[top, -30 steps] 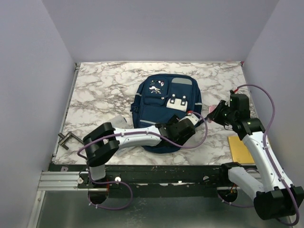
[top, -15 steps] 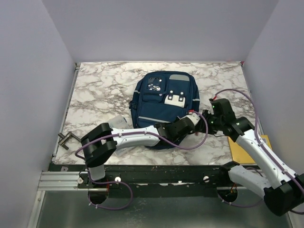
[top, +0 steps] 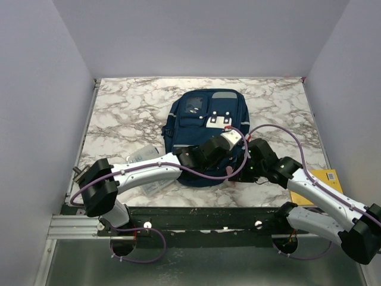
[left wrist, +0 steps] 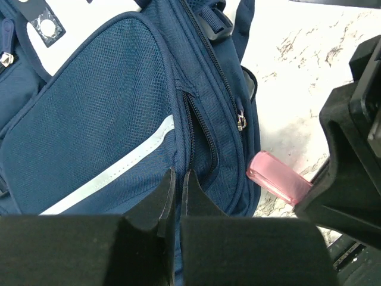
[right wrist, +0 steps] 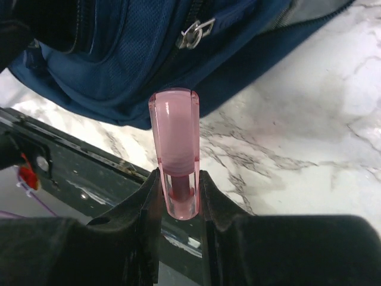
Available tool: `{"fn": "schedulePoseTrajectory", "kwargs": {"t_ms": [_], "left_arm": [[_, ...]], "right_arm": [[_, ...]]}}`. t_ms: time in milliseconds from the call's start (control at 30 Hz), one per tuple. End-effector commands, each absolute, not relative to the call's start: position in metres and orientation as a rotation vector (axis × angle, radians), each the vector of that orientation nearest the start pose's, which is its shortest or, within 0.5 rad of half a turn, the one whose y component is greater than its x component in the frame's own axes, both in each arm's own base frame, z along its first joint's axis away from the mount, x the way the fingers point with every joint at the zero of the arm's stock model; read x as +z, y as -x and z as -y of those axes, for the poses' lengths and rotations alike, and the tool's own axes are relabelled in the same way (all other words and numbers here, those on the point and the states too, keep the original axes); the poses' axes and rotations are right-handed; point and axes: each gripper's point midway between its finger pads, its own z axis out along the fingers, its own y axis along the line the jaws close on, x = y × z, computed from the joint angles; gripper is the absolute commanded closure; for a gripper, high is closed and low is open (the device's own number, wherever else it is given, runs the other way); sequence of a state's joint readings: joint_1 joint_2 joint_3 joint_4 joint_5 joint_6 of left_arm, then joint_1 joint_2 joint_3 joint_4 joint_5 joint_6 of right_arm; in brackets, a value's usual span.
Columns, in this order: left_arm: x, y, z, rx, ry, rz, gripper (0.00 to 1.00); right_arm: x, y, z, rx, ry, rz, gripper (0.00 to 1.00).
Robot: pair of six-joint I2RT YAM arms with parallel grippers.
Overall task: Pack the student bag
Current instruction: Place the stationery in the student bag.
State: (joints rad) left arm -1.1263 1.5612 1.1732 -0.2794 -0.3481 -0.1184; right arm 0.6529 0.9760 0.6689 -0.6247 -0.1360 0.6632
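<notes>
The bag (top: 202,122) lies flat, front up, in the middle of the counter (top: 125,113), with its top toward the far side. Both arms meet at its near right corner.

The left hand (left wrist: 177,176) is low over the right edge of the bag's big front pocket, beside the grey stripe and just left of a zip. Its fingers (left wrist: 165,196) are drawn together with only a slit between them. I cannot tell whether any fabric is caught in that slit.

The right hand (right wrist: 174,186) is just right of the bag's near corner, above bare counter. It is closed on the lower end of a pink tube (right wrist: 174,149). The tube stands out from between the fingers, and its rounded tip points at the bag's edge, close to a metal zip pull (right wrist: 195,33). I cannot tell whether the tip touches the fabric.

A clear box (top: 150,183) lies at the near left, partly under the left arm. A yellow pad (top: 326,177) lies at the near right edge of the counter.
</notes>
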Motion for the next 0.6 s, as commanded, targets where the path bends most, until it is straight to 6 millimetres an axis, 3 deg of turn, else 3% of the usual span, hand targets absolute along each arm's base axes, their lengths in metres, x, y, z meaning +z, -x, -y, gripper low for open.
{"fn": "schedulePoseTrajectory", "kwargs": {"t_ms": [0,267,567], "left_arm": [[0.189,-0.234,0.369,-0.441,-0.829,-1.958,1.00],[0.196,-0.231,0.367,-0.473,-0.819,-1.941,1.00],[0.209,-0.234,0.364,-0.470,-0.819,-1.908,1.00]], "right_arm": [[0.126,-0.182,-0.218,0.902,-0.017,-2.458,0.99],[0.147,-0.186,-0.241,1.106,-0.084,-2.373,1.00],[0.157,-0.158,-0.231,1.153,-0.113,-2.427,1.00]]}}
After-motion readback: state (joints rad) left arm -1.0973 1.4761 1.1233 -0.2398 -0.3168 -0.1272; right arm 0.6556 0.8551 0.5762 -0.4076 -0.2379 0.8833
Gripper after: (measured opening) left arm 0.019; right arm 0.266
